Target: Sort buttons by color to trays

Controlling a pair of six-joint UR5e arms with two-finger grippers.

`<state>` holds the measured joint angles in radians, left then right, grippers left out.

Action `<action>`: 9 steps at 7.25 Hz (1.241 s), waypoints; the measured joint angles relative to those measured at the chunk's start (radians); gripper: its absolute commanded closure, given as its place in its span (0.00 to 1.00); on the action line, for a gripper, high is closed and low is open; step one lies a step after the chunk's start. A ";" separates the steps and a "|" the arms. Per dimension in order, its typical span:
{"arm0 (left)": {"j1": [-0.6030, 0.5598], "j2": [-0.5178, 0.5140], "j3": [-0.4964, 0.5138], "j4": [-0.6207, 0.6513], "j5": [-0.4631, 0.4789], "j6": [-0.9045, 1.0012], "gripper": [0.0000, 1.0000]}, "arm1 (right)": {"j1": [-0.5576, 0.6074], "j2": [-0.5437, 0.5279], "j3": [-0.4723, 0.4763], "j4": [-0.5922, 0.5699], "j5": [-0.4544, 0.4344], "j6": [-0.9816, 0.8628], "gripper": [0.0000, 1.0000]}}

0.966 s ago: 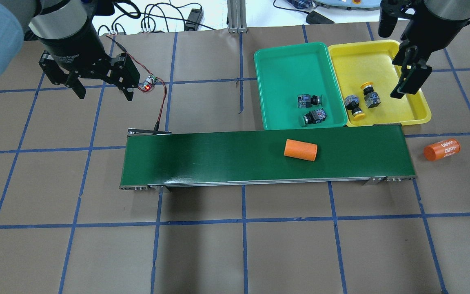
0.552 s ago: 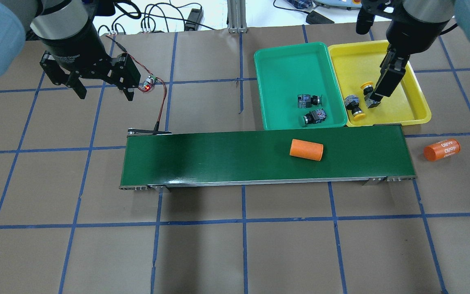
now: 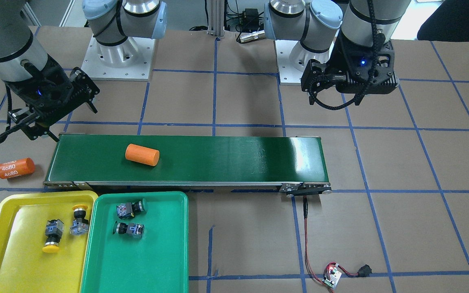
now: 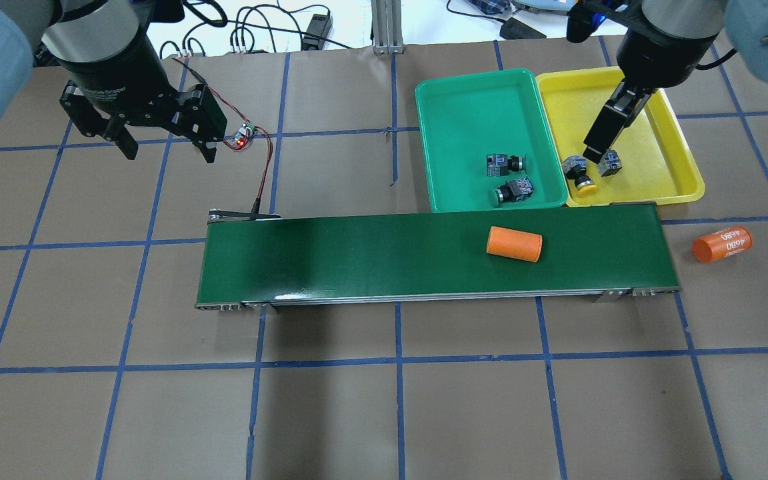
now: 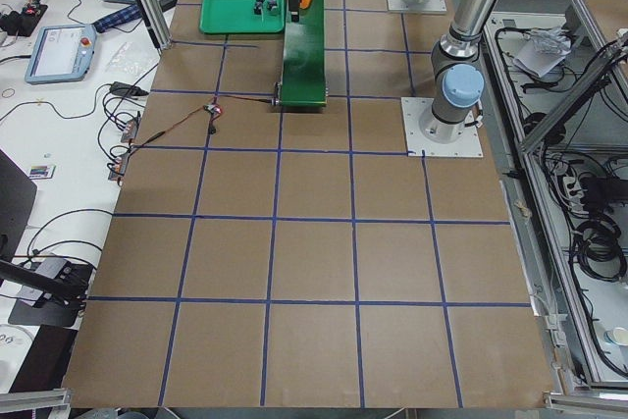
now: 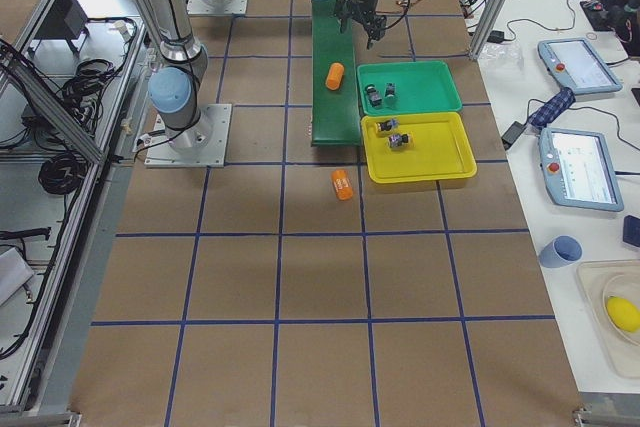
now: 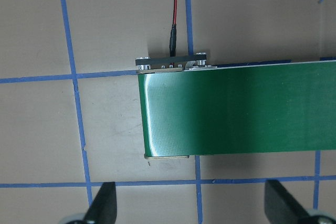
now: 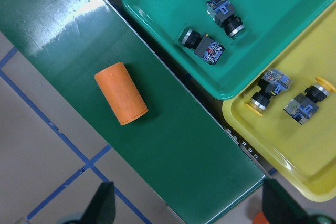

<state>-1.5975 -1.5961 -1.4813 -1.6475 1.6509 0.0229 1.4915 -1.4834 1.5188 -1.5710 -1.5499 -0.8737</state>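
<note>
right end effector [image 8: 190, 202]: wide, empty
hidden overhead: yellow push-button switch [image 4: 611, 164], cap behind its finger
left end effector [image 7: 192, 203]: wide, empty

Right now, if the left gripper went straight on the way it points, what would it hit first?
Most likely the top of the long dark-green conveyor belt, near its end. The open left gripper holds nothing; depth is uncertain.
</note>
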 measured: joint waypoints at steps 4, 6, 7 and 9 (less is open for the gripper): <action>0.000 -0.003 -0.004 0.001 -0.001 -0.002 0.00 | 0.033 0.003 -0.033 -0.004 0.004 0.451 0.00; 0.001 -0.010 -0.005 0.001 -0.001 -0.001 0.00 | 0.048 0.018 -0.062 0.002 0.003 0.586 0.00; 0.001 -0.016 -0.005 0.001 -0.002 -0.002 0.00 | 0.052 0.023 -0.064 0.004 -0.001 0.606 0.00; 0.002 -0.009 -0.004 0.002 -0.001 0.001 0.00 | 0.055 0.024 -0.066 0.008 -0.010 0.651 0.00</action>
<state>-1.5953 -1.6056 -1.4855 -1.6459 1.6501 0.0237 1.5469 -1.4589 1.4525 -1.5633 -1.5599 -0.2226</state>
